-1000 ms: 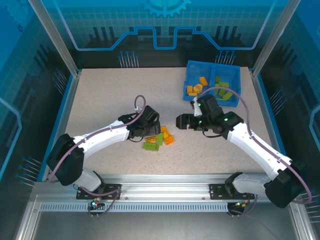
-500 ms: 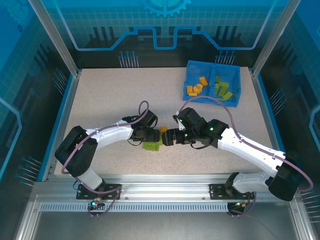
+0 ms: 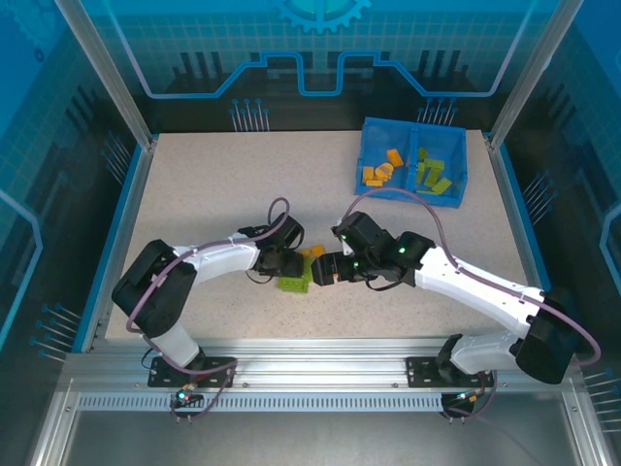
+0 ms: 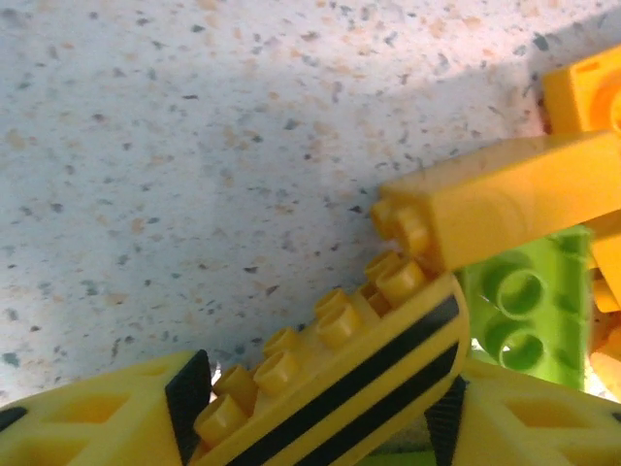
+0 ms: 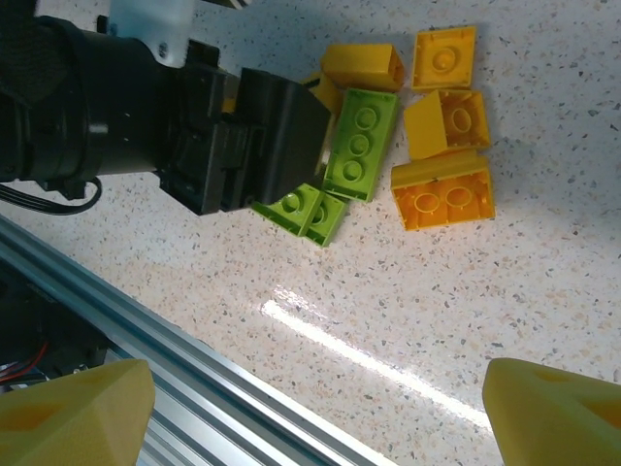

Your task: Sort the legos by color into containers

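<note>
The right end effector (image 5: 310,417) hangs above the speckled surface, clear of the aluminium rail nearest the arm bases. Its two yellow fingertips (image 5: 73,413) stand far apart with nothing between them: open, empty.

Just beyond, the loose legos (image 5: 361,146) lie in a tight cluster on the surface.
- Longer green brick in the middle.
- Shorter green brick (image 5: 309,209) at its near end, touching it and partly under the left arm's black housing.
- Four orange bricks (image 5: 444,189) packed on the other side. Two show their hollow undersides and one lies tilted on an edge.

The left end effector (image 4: 320,408) is down at the pile's edge. In its own wrist view a striped orange brick (image 4: 330,379), studs uppermost, fills the gap between the two yellow fingers (image 4: 97,417). A black pad sits against each end of it, so I read it as closed on that brick. A longer orange brick (image 4: 495,199) leans over the far end of the gripped one. A green brick (image 4: 529,311) sits just beside them, hollow underside toward the camera.

From the top camera the two end effectors face each other across the pile, very near. I cannot tell whether they touch.

At the far right of the surface, well apart from the pile, sits the blue bin (image 3: 417,126).
- Left compartment (image 3: 376,139): several orange bricks (image 3: 378,172).
- Right compartment (image 3: 448,146): several green bricks (image 3: 434,175).
- Exact counts are too small to read.
</note>
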Controlling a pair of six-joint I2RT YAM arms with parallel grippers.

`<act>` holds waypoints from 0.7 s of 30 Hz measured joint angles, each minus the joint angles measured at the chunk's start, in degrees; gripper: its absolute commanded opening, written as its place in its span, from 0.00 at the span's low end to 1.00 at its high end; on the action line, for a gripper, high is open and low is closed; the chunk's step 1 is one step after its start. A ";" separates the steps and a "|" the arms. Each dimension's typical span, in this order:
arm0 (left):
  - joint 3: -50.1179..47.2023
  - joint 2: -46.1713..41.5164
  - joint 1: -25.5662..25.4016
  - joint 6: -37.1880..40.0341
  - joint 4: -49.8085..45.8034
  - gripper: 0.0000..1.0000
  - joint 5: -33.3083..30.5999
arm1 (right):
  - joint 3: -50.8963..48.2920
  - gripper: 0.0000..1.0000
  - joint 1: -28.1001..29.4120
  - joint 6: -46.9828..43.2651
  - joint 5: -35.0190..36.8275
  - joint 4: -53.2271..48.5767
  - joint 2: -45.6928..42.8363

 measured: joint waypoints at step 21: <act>1.31 0.00 0.74 4.66 -0.52 0.85 -5.90 | 0.63 0.89 0.76 0.00 1.11 -0.17 1.16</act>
